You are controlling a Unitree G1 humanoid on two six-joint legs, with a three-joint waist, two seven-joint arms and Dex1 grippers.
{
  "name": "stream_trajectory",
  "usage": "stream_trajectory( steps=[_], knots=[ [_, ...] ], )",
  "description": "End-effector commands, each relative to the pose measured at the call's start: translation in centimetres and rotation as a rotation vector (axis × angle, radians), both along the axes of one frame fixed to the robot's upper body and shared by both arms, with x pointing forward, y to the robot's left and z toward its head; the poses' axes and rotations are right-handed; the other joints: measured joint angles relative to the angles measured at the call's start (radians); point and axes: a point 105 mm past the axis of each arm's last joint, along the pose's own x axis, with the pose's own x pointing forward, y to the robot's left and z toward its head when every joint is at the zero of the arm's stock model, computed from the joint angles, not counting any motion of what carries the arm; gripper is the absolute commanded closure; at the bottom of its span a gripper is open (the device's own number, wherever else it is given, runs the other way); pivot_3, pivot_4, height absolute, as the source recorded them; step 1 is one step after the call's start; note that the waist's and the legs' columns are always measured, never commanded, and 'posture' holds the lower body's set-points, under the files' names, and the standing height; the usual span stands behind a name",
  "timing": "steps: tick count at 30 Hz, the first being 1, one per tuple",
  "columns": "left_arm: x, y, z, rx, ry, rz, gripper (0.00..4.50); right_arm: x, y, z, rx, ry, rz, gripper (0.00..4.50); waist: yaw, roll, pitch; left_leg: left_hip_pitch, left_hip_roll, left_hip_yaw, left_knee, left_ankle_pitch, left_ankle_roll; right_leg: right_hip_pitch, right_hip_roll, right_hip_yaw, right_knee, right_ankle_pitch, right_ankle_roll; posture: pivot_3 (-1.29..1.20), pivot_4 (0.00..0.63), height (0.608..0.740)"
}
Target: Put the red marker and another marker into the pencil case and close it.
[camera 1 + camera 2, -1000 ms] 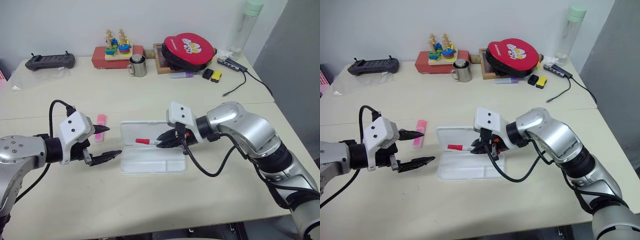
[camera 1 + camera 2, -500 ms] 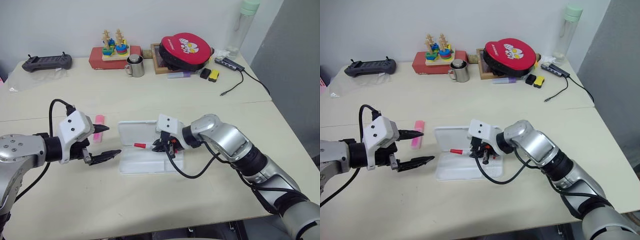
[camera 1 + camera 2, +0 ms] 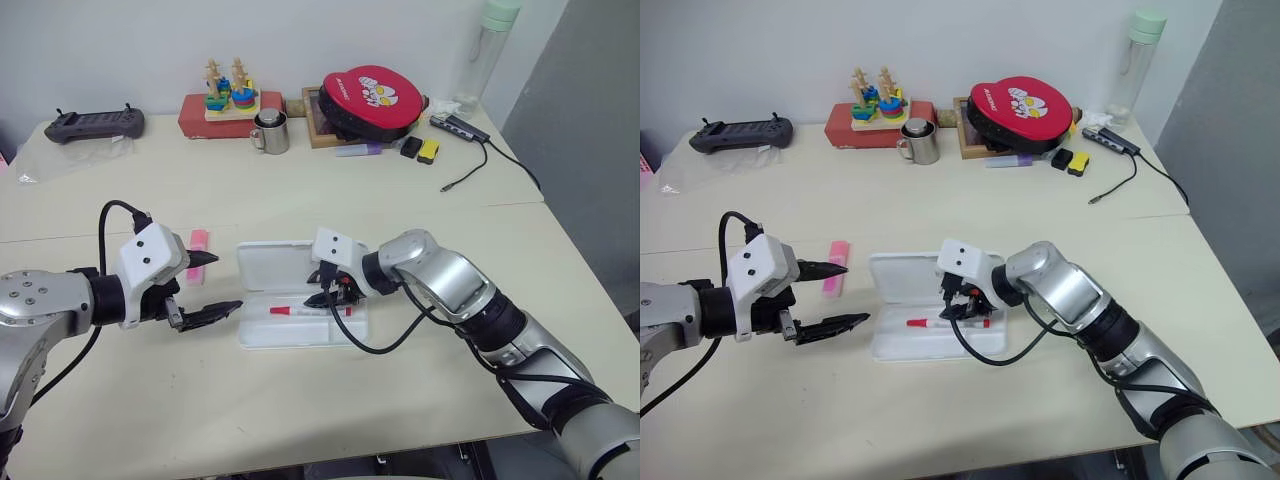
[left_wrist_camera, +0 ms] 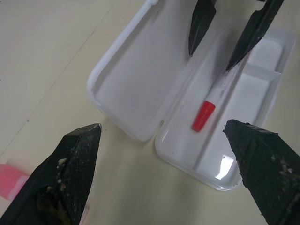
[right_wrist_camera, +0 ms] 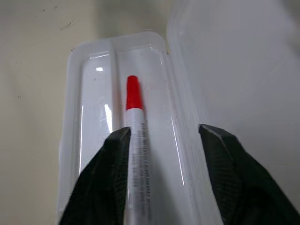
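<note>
From the head camera, the red marker lies in the tray of the open pencil case, while the right gripper hovers just above it, fingers parted and holding nothing. The left gripper waits wide open beside the case, the pink highlighter on the table just behind it. The left wrist view shows the marker's red cap in a tray channel. The right wrist view shows the marker lying free between spread fingers.

- The red marker lies in the pencil case tray, centre frame.
- My right gripper hangs just above it.
- Another marker lies left of the case.
</note>
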Motion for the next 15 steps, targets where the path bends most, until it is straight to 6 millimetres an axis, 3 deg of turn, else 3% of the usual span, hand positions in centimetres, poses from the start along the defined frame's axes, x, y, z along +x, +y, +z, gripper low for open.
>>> stream_trajectory(
  steps=[1,4,8,15],
  knots=[
    [0.1,-0.2,0.4,0.006,-0.033,-0.009,0.0,-0.8,0.1,3.1,0.067,-0.023,0.033,0.89,0.0,0.0,0.0,0.0,0.0,0.0,0.0,0.0,0.0,0.0,0.0,0.0,0.0,0.0,0.0,0.0,0.15,0.74],
    [0.1,-0.2,0.3,0.003,-0.033,-0.008,0.0,-1.5,-0.5,4.2,0.089,0.0,0.046,0.23,0.0,0.0,0.0,0.0,0.0,0.0,0.0,0.0,0.0,0.0,0.0,0.0,0.0,0.0,0.0,0.0,0.15,0.74],
    [0.2,0.1,0.3,-0.001,-0.031,0.002,0.0,-2.3,-1.5,5.5,0.105,0.026,0.055,0.23,0.0,0.0,0.0,0.0,0.0,0.0,0.0,0.0,0.0,0.0,0.0,0.0,0.0,0.0,0.0,0.0,0.15,0.74],
    [0.3,2.8,0.6,-0.018,-0.027,0.134,0.0,-3.0,-3.4,7.7,0.118,-0.018,0.096,0.23,-0.001,0.0,0.0,0.0,0.0,0.0,0.0,0.0,0.0,0.0,0.0,0.0,0.0,0.0,0.0,0.0,0.15,0.74]
  ],
)
